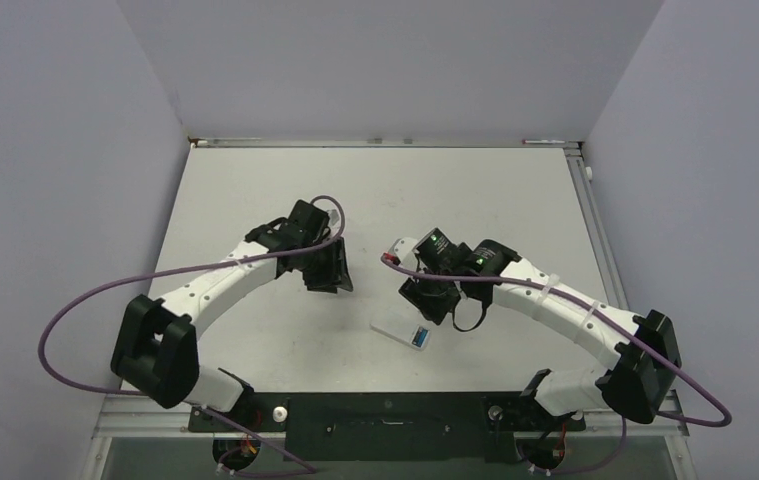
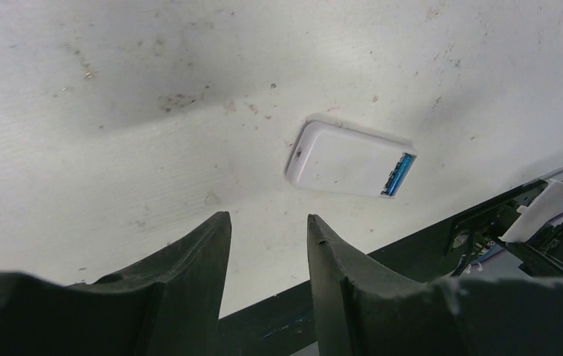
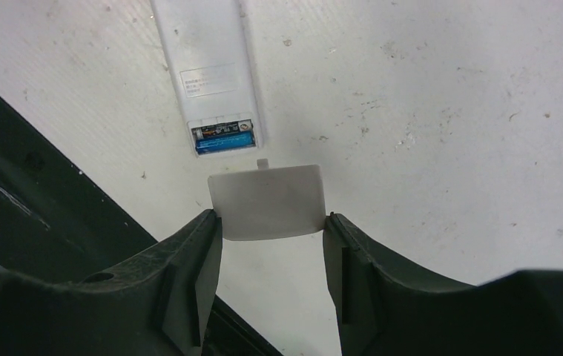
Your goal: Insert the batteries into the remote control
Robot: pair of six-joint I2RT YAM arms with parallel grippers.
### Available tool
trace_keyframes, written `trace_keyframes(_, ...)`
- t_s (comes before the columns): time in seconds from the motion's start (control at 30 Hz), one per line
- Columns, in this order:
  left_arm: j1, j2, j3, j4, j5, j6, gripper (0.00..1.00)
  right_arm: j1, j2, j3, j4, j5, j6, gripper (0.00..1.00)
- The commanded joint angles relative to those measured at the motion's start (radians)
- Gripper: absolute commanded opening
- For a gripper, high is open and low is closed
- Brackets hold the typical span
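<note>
The remote control (image 1: 400,332) lies back-up on the table near the front, its battery bay uncovered. In the right wrist view the remote control (image 3: 208,67) shows a blue battery (image 3: 224,144) and a dark battery (image 3: 222,133) lying side by side in the bay. My right gripper (image 3: 271,216) hovers just short of that end, shut on a small white cover piece (image 3: 268,199) pinched by its side edges. My left gripper (image 2: 267,219) is open and empty, well to the left of the remote control (image 2: 345,157), whose blue battery (image 2: 399,174) shows at one end.
The black base rail (image 1: 385,415) runs along the table's near edge, close to the remote. It appears as a dark bar (image 2: 441,222) in the left wrist view and a dark strip (image 3: 11,193) in the right wrist view. Grey walls enclose the table on three sides.
</note>
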Motion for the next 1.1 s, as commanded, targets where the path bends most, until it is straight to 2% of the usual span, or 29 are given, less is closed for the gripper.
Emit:
trace_keyframes(0.0, 0.046, -0.139, -0.031, -0.049, -0.041, 0.041, 0.4, 0.04, -0.017, -0.011, 0.012, -0.054, -0.125, 0.09)
trace_keyframes(0.23, 0.134, -0.305, -0.076, -0.069, -0.023, 0.092, 0.44, 0.1, 0.075, 0.018, -0.013, -0.01, -0.069, 0.09)
trace_keyframes(0.43, 0.189, -0.366, -0.109, -0.078, -0.005, 0.143, 0.47, 0.16, 0.189, 0.097, -0.078, 0.015, 0.019, 0.08)
trace_keyframes(0.6, 0.19, -0.386, -0.139, -0.068, -0.019, 0.162, 0.47, 0.162, 0.249, 0.146, -0.121, 0.048, 0.06, 0.08)
trace_keyframes(1.07, 0.16, -0.422, -0.15, -0.085, -0.088, 0.163, 0.48, 0.163, 0.299, 0.143, -0.114, 0.066, 0.07, 0.08)
